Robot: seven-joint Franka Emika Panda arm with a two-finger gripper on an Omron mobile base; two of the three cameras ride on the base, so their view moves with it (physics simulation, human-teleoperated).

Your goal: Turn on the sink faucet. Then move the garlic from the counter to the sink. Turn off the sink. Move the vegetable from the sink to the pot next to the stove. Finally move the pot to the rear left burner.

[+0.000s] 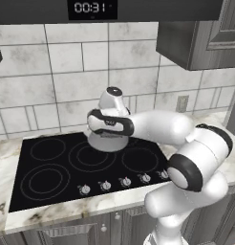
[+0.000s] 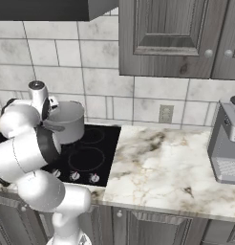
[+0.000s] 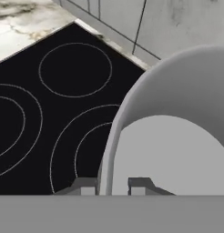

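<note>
Arm hides most of pot (image 1: 106, 141) on stove (image 1: 52, 167).

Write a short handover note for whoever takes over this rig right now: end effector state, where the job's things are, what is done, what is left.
End effector: shut on the pot's rim, one finger inside the wall, one outside.
Pot: held over the stove, above the middle burners; whether it is lifted or resting, I cannot tell.
Garlic: cannot be seen inside the pot from these views.
Done: pot is off the counter and on its way.
Left: carry the pot to the rear left burner, set it down, release.
</note>
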